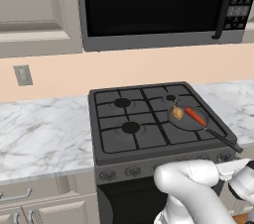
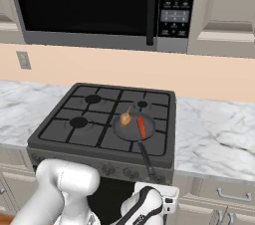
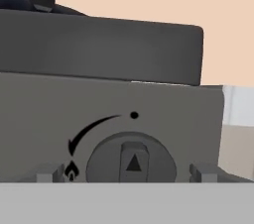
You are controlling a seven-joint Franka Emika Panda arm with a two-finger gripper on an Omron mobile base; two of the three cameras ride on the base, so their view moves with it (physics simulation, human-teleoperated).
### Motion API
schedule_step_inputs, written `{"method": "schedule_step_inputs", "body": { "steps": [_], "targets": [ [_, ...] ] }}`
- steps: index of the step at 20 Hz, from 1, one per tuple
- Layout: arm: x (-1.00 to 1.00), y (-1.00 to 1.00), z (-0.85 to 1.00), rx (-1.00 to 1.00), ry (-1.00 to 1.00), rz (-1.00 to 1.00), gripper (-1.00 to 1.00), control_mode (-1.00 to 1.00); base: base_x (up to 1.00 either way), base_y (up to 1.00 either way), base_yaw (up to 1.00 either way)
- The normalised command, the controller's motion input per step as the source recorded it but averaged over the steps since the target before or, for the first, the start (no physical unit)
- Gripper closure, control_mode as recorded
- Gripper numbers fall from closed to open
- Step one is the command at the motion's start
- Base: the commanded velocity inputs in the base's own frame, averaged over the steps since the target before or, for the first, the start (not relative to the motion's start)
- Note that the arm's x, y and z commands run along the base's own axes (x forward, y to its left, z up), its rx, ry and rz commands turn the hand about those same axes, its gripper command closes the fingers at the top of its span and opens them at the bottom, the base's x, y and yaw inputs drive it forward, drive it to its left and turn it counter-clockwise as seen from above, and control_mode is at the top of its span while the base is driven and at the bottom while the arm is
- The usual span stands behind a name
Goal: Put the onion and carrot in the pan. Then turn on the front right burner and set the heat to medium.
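Tan-yellow round onion [image 1: 177,113] and orange-red tapered carrot [image 1: 195,116] lay in dark grey frying pan [image 1: 187,120], front right | hand [image 3: 128,172] spread astride grey round knob [image 3: 131,161] | risk: over-turning past medium.

Knob face open ahead, pan handle overhead

In the hand view the round knob [image 3: 131,161] sits between the two spread fingertips [image 3: 45,173], with bare panel on both sides. The pan's black handle [image 2: 146,158] juts past the stove's front edge [image 2: 99,157] just above the knob row, narrowing any approach from above.
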Motion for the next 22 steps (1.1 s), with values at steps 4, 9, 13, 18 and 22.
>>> {"method": "schedule_step_inputs", "body": {
  "steps": [4,9,13,18,22],
  "targets": [
    [0.17,0.0,0.0,0.0,0.0,0.0,-1.0,-1.0,0.0,0.0,0.0],
    [0.17,0.0,0.0,0.0,0.0,0.0,-1.0,-1.0,0.0,0.0,0.0],
    [0.0,0.0,0.0,0.0,0.0,0.0,-1.0,-1.0,0.0,0.0,0.0],
    [0.0,0.0,0.0,0.0,0.0,0.0,1.0,-1.0,0.0,0.0,0.0],
    [0.0,0.0,0.0,0.0,0.0,0.0,1.0,-1.0,0.0,0.0,0.0]
  ]
}}
